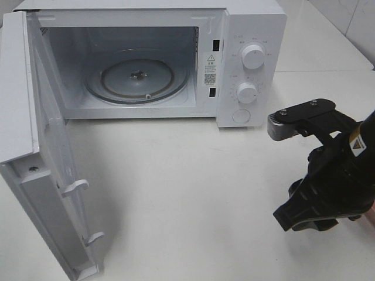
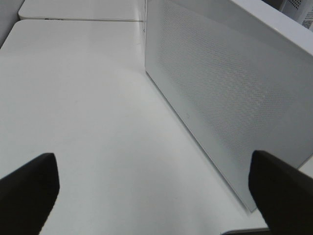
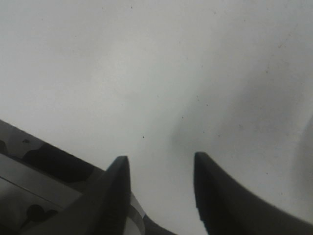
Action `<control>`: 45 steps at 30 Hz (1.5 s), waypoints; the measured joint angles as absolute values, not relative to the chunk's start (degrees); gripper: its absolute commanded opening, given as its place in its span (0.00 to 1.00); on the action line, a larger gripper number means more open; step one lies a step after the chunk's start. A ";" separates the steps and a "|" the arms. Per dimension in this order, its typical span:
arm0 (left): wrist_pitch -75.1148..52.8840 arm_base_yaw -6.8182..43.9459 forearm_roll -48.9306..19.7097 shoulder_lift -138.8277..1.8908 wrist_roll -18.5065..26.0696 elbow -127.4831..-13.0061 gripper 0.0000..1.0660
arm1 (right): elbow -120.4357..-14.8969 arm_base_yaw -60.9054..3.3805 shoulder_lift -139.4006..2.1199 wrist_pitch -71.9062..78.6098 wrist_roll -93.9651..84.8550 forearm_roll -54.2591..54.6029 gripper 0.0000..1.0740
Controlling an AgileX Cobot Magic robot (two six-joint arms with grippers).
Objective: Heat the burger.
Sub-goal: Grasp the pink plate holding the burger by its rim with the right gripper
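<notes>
The burger is out of view in all three frames. The white microwave [image 1: 246, 35] stands at the back of the table with its door [image 1: 41, 158] swung wide open to the left. Its cavity holds only the glass turntable [image 1: 137, 79]. My right gripper [image 1: 296, 213] hangs over the table at the right, in front of the microwave's knobs. In the right wrist view its fingertips [image 3: 120, 171] stand apart over bare white table, so the right gripper [image 3: 159, 164] is open and empty. My left gripper [image 2: 154, 196] is wide open and empty, facing a white meshed panel of the microwave [image 2: 230, 93].
The microwave has two white knobs [image 1: 253, 56] and a round button [image 1: 241, 116] on its right panel. The open door juts towards the table's front left. A white table top [image 1: 193, 187] spreads in front of the microwave, and a second table joins it behind on the right.
</notes>
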State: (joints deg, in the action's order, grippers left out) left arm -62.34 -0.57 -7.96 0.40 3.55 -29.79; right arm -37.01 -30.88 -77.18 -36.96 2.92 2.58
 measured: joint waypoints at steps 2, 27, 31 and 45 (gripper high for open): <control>-62.34 -0.57 -7.96 0.40 3.55 -29.79 0.92 | -37.01 -30.88 -77.01 -37.41 2.92 1.95 0.64; -62.34 -0.57 -7.96 0.40 3.55 -29.79 0.92 | -37.01 -9.22 -76.60 -39.13 3.44 -6.99 0.81; -62.34 -0.57 -7.96 0.40 3.55 -29.79 0.92 | -37.30 -6.53 -77.92 -38.16 3.44 -7.22 0.80; -62.34 -0.57 -7.96 0.40 3.55 -29.79 0.92 | -40.85 -3.61 -87.43 -35.92 3.50 -7.91 0.78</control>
